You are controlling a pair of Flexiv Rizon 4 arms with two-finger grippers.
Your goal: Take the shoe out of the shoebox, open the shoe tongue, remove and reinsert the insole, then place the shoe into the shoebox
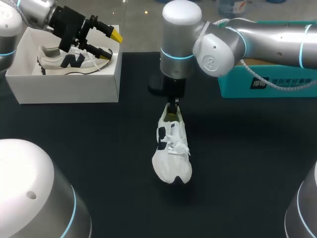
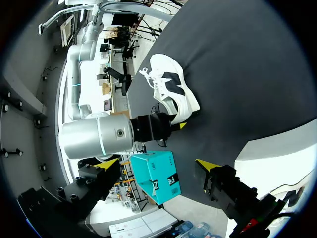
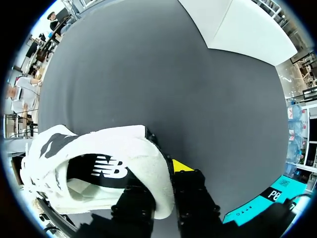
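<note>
A white shoe [image 1: 172, 151] with dark side marks lies on the black table, toe toward the front edge. My right gripper [image 1: 172, 105] stands at its heel. In the right wrist view the gripper [image 3: 164, 173] is shut on the shoe's [image 3: 114, 153] heel collar, one finger inside and one yellow-tipped finger [image 3: 181, 166] outside. The white shoebox [image 1: 64, 89] sits at the far left with a second shoe [image 1: 69, 62] in it. Above the box my left gripper [image 1: 111, 43] hangs open and holds nothing. Ahead of it in its own view [image 2: 157, 163] is the shoe on the table [image 2: 171, 91].
A teal box [image 1: 267, 82] stands at the far right of the table, behind my right arm. It also shows in the left wrist view as the teal box [image 2: 156, 176] beyond the right gripper [image 2: 168, 124]. Bare black tabletop surrounds the shoe.
</note>
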